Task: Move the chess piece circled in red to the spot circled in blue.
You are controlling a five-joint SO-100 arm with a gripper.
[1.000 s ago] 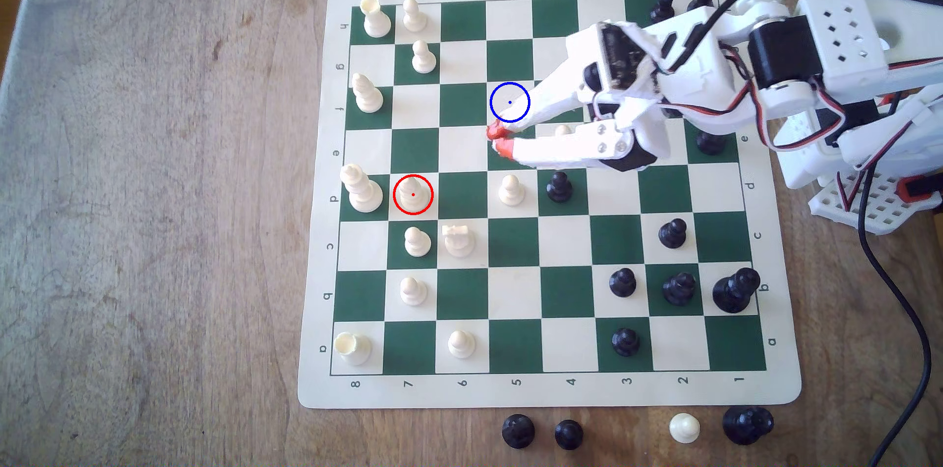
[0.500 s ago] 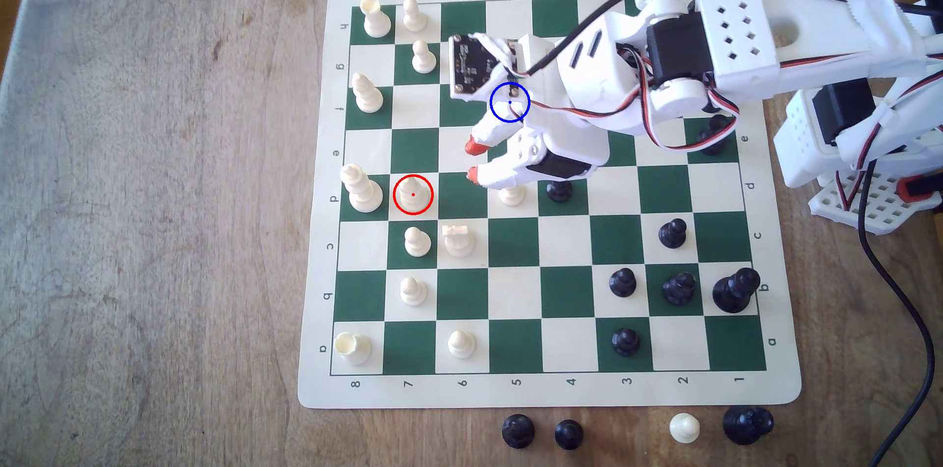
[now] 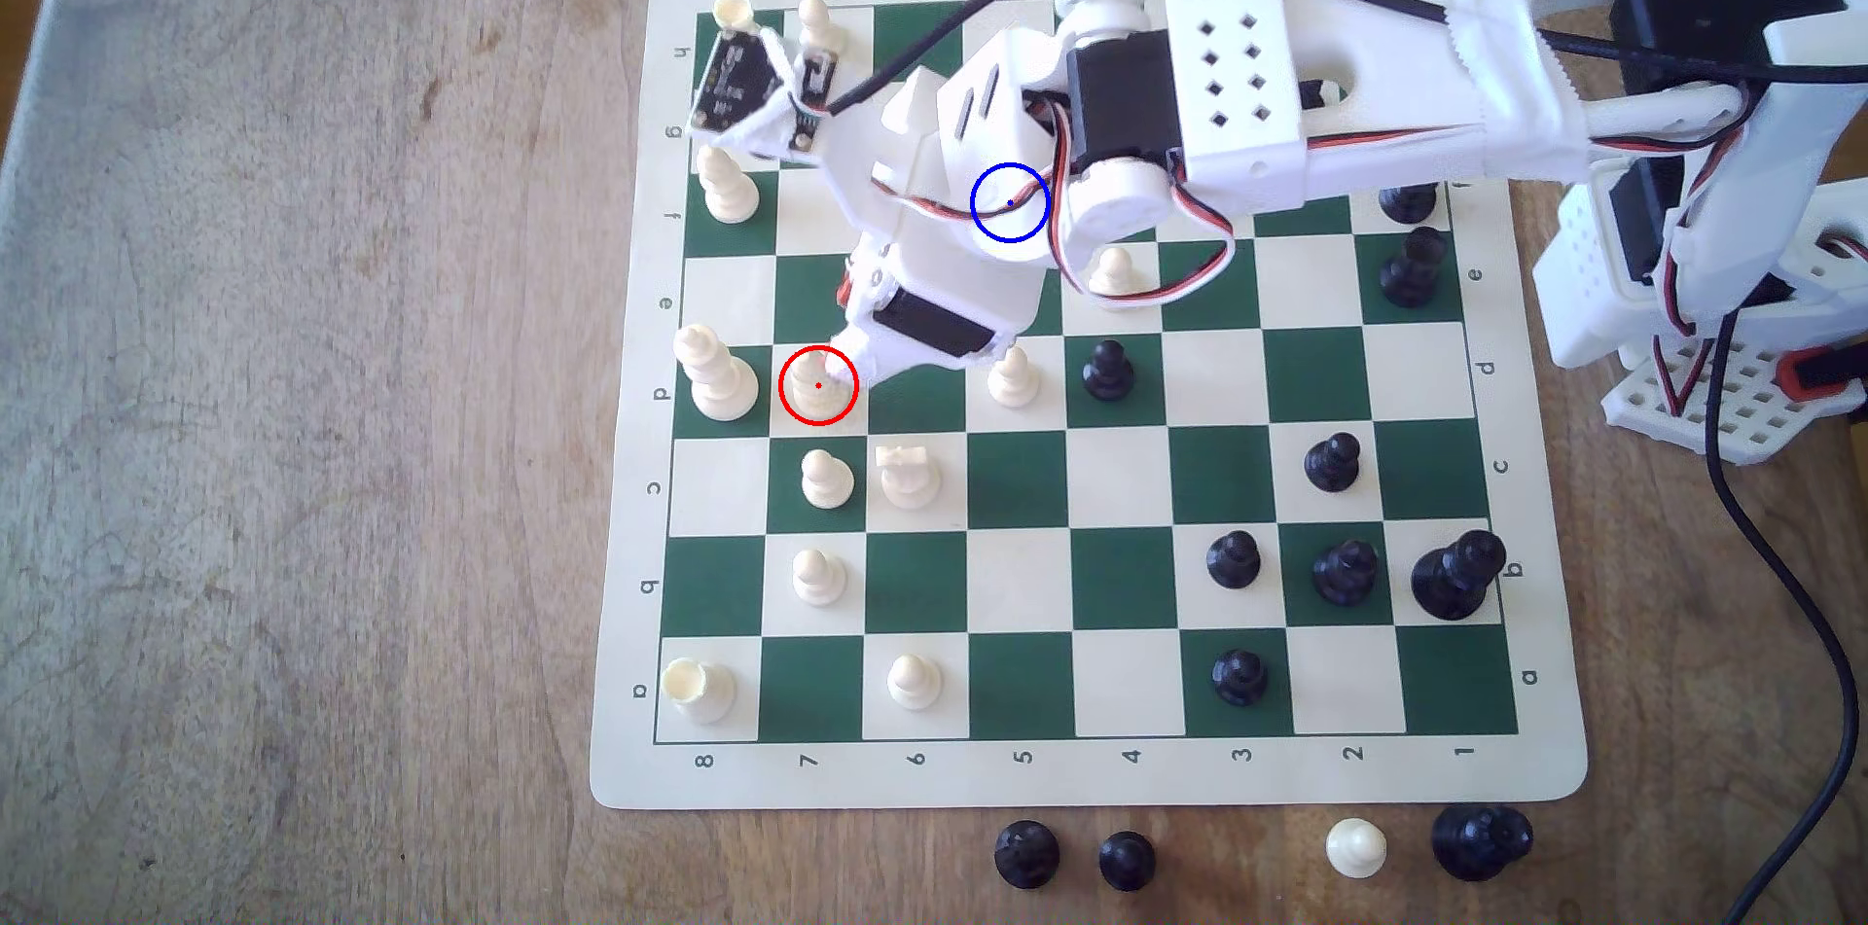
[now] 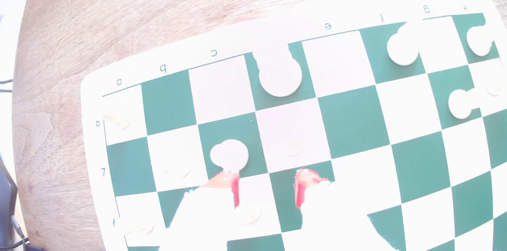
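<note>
- In the wrist view our hand [image 4: 267, 182] stood open, its red fingertips [image 4: 303, 182] well apart over the board [image 4: 170, 103], gripping nothing.
- One white finger reached the piece [image 3: 815, 380] in the exterior view; we could not tell whether they touched.
- The piece stood in its red ring.
- Our arm [image 3: 1223, 87] hid the blue-ringed spot [image 3: 1010, 202].
- Glare washed out the cream pieces in the wrist view.

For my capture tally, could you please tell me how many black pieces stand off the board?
3, on the table below the board in the exterior view: one under column 5, one beside it, a taller one furthest right. The arm may hide others.
</note>
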